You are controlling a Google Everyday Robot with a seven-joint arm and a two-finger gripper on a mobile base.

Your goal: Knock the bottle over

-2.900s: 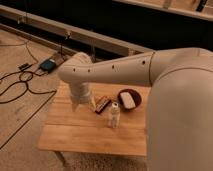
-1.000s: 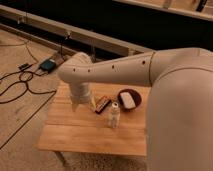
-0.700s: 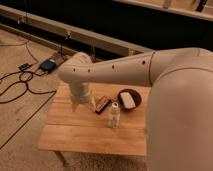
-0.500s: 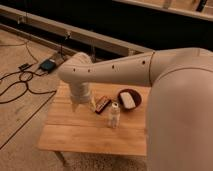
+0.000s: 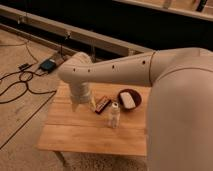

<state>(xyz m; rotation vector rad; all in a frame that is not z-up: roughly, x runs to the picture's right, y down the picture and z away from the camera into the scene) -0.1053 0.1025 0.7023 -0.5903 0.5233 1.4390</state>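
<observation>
The bottle [image 5: 114, 114] is small and clear, with a white cap and a pale label. It stands upright near the middle of the wooden table [image 5: 80, 132]. My large white arm reaches in from the right and bends down over the table's left part. My gripper [image 5: 83, 105] hangs well above the tabletop, to the left of the bottle and a short gap away from it. It does not touch the bottle.
A dark snack bar [image 5: 102, 103] lies between the gripper and the bottle, slightly behind them. A dark bowl [image 5: 129, 99] holding something white sits at the back right. Cables [image 5: 20, 85] and a blue device [image 5: 48, 65] lie on the floor to the left.
</observation>
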